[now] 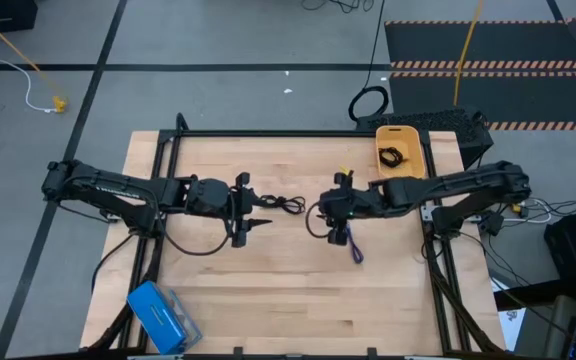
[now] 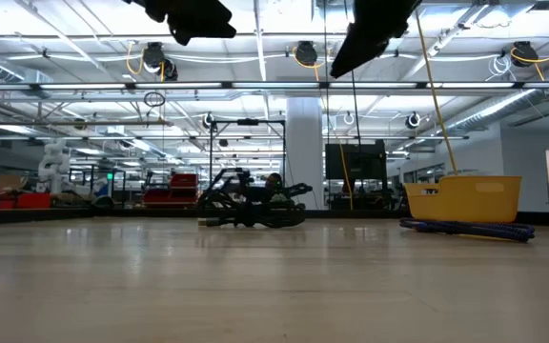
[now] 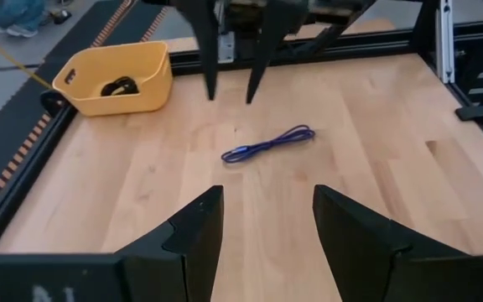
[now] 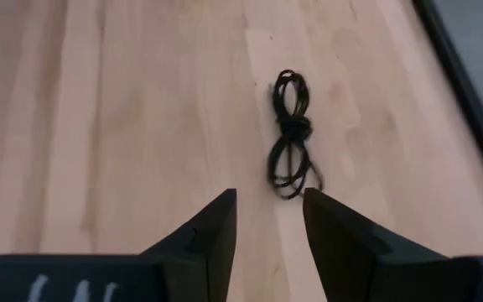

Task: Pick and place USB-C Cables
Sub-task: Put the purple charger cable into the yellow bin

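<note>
A black bundled USB-C cable (image 1: 286,204) lies flat on the wooden table between my two grippers; it also shows in the right wrist view (image 4: 290,134) and the low view (image 2: 251,211). A purple cable (image 1: 354,250) lies flat near my right gripper and shows in the left wrist view (image 3: 268,143). Another black coil (image 1: 393,156) lies inside the yellow bin (image 1: 415,140) at the far right. My left gripper (image 1: 251,228) (image 3: 267,226) is open and empty above the table. My right gripper (image 1: 339,238) (image 4: 268,218) is open and empty, raised above the table short of the black cable.
A blue box (image 1: 160,315) lies at the table's near left corner. A large black ring-shaped cable loop (image 1: 369,103) lies on the floor beyond the far edge. The black metal frame (image 1: 268,133) runs round the table.
</note>
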Controlling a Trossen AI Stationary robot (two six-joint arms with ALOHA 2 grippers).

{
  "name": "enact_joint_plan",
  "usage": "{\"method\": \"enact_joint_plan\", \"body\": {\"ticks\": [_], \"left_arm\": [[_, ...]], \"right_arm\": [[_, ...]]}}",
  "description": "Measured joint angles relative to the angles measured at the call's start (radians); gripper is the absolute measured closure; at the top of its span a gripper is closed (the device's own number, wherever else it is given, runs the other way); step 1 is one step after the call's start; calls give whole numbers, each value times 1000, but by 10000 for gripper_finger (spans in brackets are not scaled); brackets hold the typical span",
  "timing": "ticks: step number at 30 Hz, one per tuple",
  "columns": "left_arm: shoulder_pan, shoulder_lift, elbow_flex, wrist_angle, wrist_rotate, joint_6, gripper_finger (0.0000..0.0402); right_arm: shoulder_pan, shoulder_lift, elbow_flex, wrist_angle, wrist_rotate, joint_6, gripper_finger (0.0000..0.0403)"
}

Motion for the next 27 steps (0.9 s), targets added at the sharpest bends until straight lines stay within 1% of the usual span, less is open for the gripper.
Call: {"method": "enact_joint_plan", "body": {"ticks": [4,9,16,22,27], "left_arm": [[0,0,0,15,-1,38,213],[0,0,0,44,0,74,213],[0,0,0,47,-1,78,213],[0,0,-1,66,-1,123,213],[11,0,-1,65,0,119,213]], "right_arm": [[28,-7,0,-88,-1,142,291],[38,-3,0,-202,-3,361,310],[48,6,0,-287,11,618,316],[67,32,0,-342,25,708,317],[87,44,0,-364,10,762,316]]}}
